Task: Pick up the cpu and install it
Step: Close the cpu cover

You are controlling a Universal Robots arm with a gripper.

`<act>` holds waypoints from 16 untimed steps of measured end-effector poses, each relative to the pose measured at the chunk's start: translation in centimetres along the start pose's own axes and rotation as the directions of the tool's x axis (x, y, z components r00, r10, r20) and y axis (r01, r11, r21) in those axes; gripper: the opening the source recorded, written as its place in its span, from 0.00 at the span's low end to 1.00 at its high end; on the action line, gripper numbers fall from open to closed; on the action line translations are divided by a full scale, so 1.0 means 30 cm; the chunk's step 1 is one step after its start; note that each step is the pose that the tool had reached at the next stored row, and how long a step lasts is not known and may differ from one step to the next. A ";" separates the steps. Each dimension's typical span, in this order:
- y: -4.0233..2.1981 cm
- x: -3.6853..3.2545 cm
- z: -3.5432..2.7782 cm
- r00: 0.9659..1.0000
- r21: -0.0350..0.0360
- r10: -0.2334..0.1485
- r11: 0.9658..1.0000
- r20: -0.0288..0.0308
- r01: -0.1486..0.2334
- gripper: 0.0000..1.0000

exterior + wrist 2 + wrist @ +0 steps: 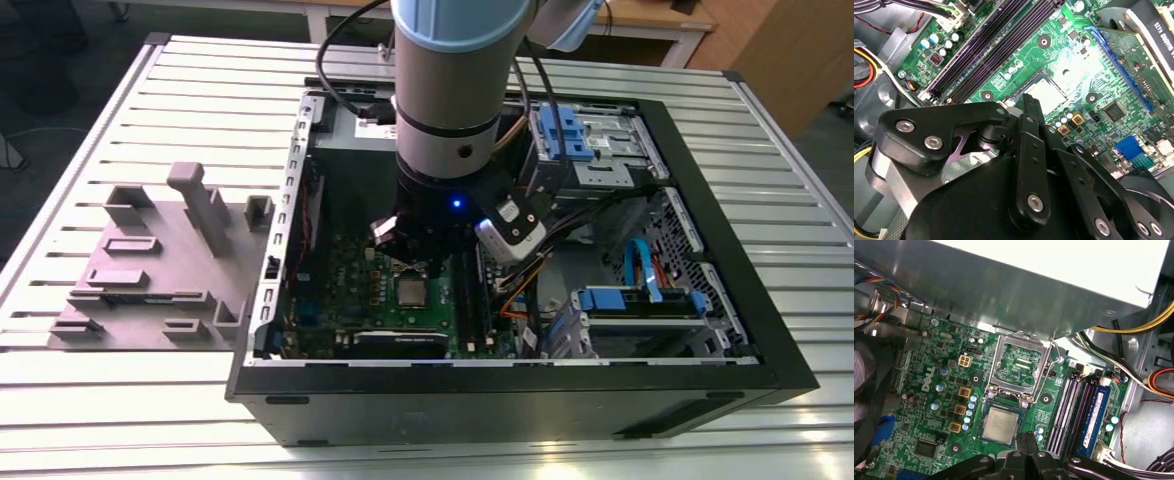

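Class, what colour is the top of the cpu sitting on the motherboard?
The cpu top is silvery-grey; clearest in the first wrist view.

Dull silvery-grey metal atop the cpu (pixel 999 424), seated in the glossy green motherboard (pixel 934 425). Just beside it on the motherboard, shiny bare metal of the socket frame (pixel 1019 371). Above the motherboard, smooth satin-black gripper (pixel 1026 439) links with bright metal screws (pixel 1034 201).

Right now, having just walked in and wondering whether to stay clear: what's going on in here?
A robot arm is reaching down into an open computer case. Its hand is shut, holds nothing and hangs just above the motherboard. The cpu lies flat in its socket, close to the hand's tips. The socket's metal frame stands swung open beside it.
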State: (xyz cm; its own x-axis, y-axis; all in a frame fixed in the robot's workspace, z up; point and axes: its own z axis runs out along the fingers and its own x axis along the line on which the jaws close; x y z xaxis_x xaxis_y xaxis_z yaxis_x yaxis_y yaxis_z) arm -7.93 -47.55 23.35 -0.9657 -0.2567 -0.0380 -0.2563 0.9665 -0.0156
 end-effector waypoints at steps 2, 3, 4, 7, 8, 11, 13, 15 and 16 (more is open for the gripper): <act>0.000 0.000 0.000 1.000 0.000 -0.001 1.000 0.000 0.001 0.10; 0.000 0.000 0.000 1.000 0.000 -0.003 1.000 0.000 0.003 0.10; 0.000 0.000 0.000 1.000 0.000 -0.006 1.000 0.000 0.006 0.10; 0.000 0.000 0.000 1.000 0.000 -0.006 1.000 0.000 0.006 0.10; 0.000 0.000 0.000 1.000 0.000 -0.006 1.000 0.000 0.006 0.10; 0.000 0.000 0.000 1.000 0.000 -0.007 1.000 0.000 0.007 0.10; 0.000 0.000 0.000 1.000 0.000 -0.009 1.000 0.000 0.009 0.10; 0.000 0.000 0.000 1.000 -0.001 -0.013 1.000 0.000 0.013 0.10; 0.000 0.000 0.000 1.000 -0.001 -0.016 1.000 0.000 0.016 0.10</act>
State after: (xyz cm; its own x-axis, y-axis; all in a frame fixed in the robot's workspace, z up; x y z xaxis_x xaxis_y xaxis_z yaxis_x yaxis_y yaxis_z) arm -7.93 -47.55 23.34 -0.9615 -0.2721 -0.0380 -0.2717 0.9623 -0.0155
